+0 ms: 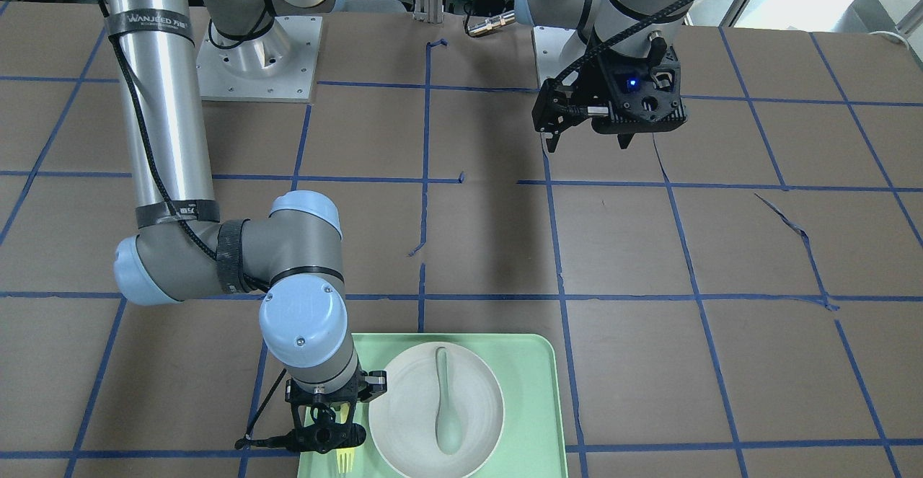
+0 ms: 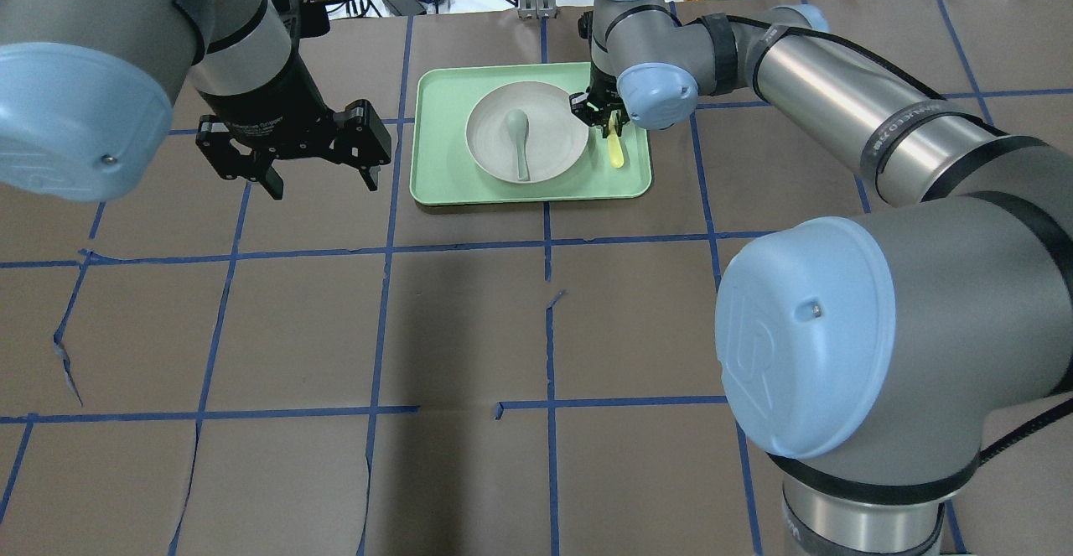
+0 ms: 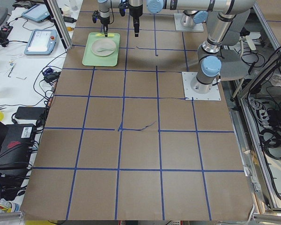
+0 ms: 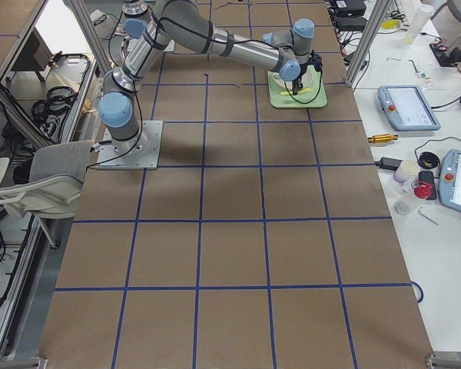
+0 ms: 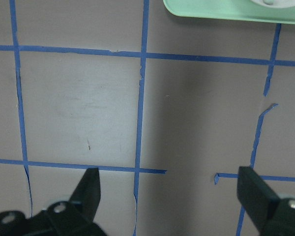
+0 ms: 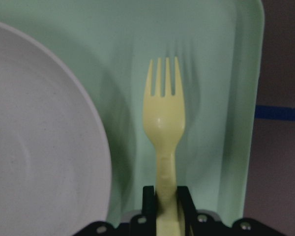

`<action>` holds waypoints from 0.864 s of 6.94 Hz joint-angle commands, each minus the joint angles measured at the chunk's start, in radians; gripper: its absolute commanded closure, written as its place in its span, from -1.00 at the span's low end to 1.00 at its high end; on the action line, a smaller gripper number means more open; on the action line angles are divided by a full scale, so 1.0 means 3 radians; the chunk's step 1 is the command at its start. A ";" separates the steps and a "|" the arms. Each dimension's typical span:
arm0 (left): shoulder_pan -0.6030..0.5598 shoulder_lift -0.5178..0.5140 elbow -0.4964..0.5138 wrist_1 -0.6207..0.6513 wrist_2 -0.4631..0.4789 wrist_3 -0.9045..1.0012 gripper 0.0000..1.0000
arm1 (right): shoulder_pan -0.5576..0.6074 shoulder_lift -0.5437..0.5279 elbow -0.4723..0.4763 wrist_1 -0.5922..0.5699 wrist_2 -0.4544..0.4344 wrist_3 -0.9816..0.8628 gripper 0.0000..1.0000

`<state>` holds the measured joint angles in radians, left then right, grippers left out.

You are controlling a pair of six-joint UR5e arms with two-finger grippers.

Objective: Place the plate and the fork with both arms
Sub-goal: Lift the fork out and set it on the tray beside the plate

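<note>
A spoon (image 2: 520,141) lies in the plate (image 2: 555,124) on the tray (image 2: 444,179). Just beside the plate, the right gripper (image 6: 166,197) pinches the fork (image 6: 164,118) by its handle; its wrist view alone shows the tines clearly. The left gripper (image 2: 324,187) hangs spread wide, well apart.

Glossy pale-yellow plastic fork (image 6: 164,118), matt white plate (image 6: 34,147), smooth green tray (image 6: 211,73), matt brown paper-like tabletop (image 2: 469,329)
</note>
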<state>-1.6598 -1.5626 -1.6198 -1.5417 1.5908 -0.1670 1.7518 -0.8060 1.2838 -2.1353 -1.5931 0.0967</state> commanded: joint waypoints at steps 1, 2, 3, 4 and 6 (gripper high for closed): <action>0.0000 -0.0002 0.0000 0.0000 0.0000 -0.0001 -1.00 | -0.0005 0.0033 0.0056 -0.0087 -0.0002 -0.0010 0.78; 0.0000 -0.0002 0.0000 0.0000 0.0000 -0.0001 -1.00 | -0.0005 -0.0008 0.0117 -0.0082 0.0003 0.0025 -0.57; 0.0000 -0.0002 0.0000 0.0000 0.0005 -0.0001 -1.00 | -0.0005 -0.0109 0.0148 -0.0047 -0.0018 0.0041 -1.00; 0.0000 0.0003 0.0000 0.0000 0.0000 -0.0001 -1.00 | -0.0005 -0.0323 0.0184 0.0106 -0.0053 0.0041 -1.00; 0.0000 0.0008 0.0005 0.0000 0.0005 0.0004 -1.00 | -0.0097 -0.1042 0.0220 0.1169 -0.0135 -0.0020 -1.00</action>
<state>-1.6597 -1.5611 -1.6196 -1.5417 1.5919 -0.1669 1.7380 -0.9888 1.3438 -1.9835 -1.6157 0.1017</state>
